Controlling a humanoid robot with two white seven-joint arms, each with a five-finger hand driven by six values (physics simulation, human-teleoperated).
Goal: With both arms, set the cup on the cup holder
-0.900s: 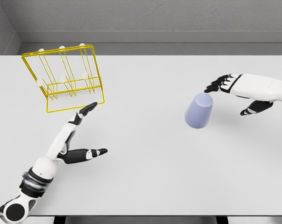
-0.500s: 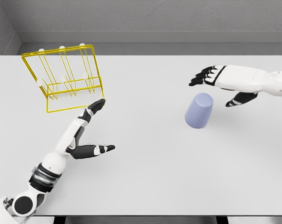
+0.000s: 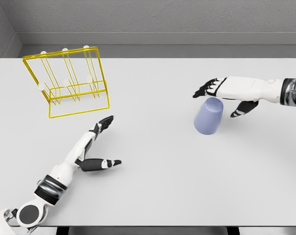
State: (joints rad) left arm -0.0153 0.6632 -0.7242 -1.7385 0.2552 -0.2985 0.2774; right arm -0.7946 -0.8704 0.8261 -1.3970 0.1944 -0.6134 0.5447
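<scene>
Overhead, right hand (image 3: pixel 225 90) hovers above pale lavender plastic cup (image 3: pixel 209 116), fingers spread; left hand (image 3: pixel 94 147) fingers spread near yellow wire cup holder (image 3: pixel 67 81).

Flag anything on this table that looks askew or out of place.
The cup stands upside down, mouth on the table, leaning slightly. The yellow rack sits skewed to the table edge. Nothing is spilled or broken. Both hands, left and right, are empty.

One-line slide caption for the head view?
Right hand open above the lavender cup; left hand open near the yellow wire holder.
</scene>
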